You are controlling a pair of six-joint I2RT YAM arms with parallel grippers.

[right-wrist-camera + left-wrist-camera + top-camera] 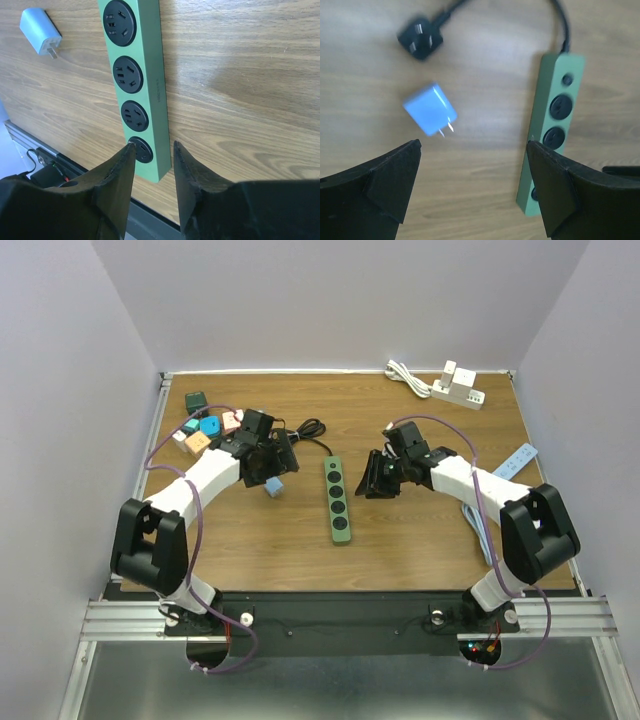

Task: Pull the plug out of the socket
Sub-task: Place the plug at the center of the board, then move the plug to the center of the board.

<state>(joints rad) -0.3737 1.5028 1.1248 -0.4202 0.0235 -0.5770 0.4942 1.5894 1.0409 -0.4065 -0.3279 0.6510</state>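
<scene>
Pale lilac walls (350, 300) enclose a wooden table (420, 540) on three sides.

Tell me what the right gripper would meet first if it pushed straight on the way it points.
Most likely the near end of the green power strip, which lies between its open fingers; depth is unclear, so it could touch the table beside it.

The left gripper (472, 145) stands wide open, its black fingers (385, 185) far apart with nothing between them. Just ahead of the finger at the view's left is the blue plug (429, 109), blurred, its two prongs pointing back toward the gap. The green socket strip (554, 125) runs ahead from the other finger, apart from that plug. Farther ahead, a black plug (420, 39) lies on the wooden counter (485, 75)
</scene>
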